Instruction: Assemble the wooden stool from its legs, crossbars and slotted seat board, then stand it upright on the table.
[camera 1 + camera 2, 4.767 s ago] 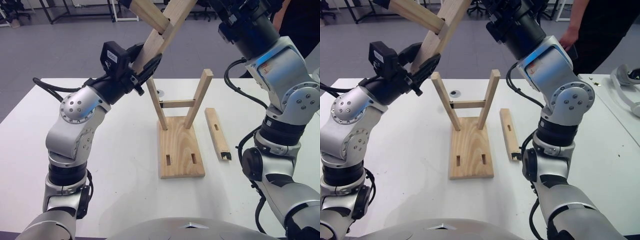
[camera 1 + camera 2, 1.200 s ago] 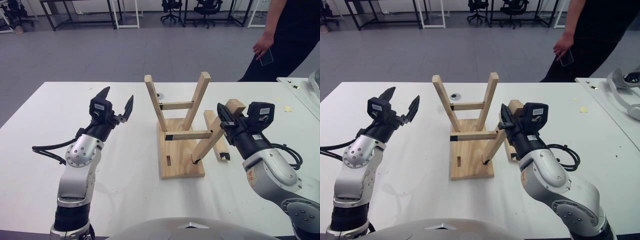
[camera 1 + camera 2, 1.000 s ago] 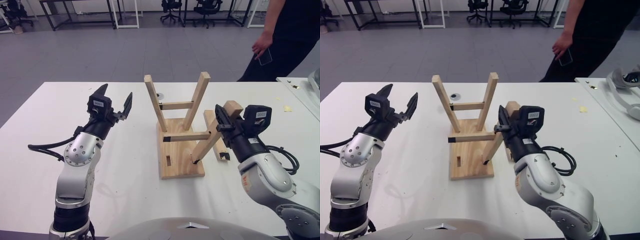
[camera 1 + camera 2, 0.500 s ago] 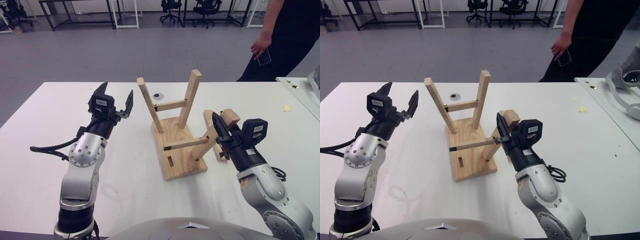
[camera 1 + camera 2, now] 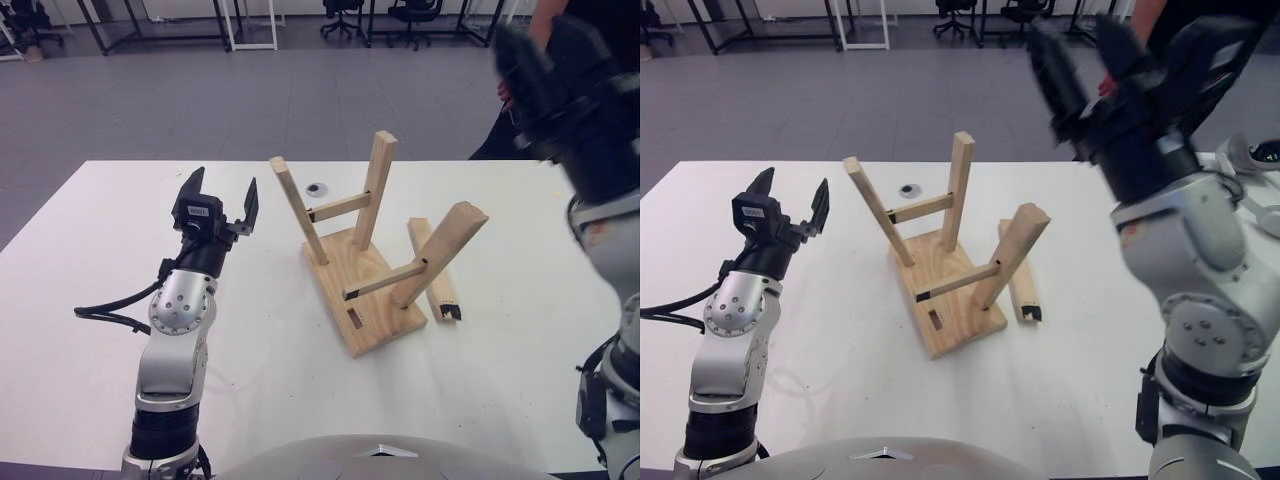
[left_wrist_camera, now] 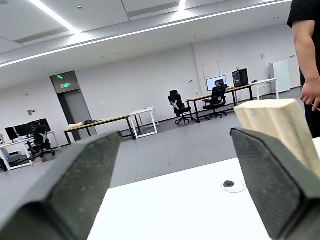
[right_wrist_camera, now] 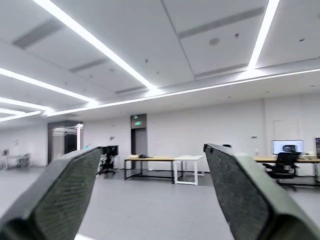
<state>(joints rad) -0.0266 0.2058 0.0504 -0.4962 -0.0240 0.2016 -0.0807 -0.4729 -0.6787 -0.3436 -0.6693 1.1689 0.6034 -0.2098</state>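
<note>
The slotted seat board lies flat and skewed on the white table. Two legs joined by a crossbar stand up from its far end. A third leg leans tilted at the board's right edge, and its crossbar pokes free over the board. A loose leg lies on the table behind it. My left gripper is open, left of the stool, with one leg top past its fingers. My right gripper is open and empty, raised high above the table's right side.
A small round disc sits on the table behind the standing legs. A person stands behind the table's far right corner. A white headset lies on the neighbouring table to the right. Bare tabletop lies left of and in front of the board.
My right gripper has let go of the leaning leg and swung up high. The seat board with its legs has turned and slid a little. The left gripper has moved down and sideways and opened.
</note>
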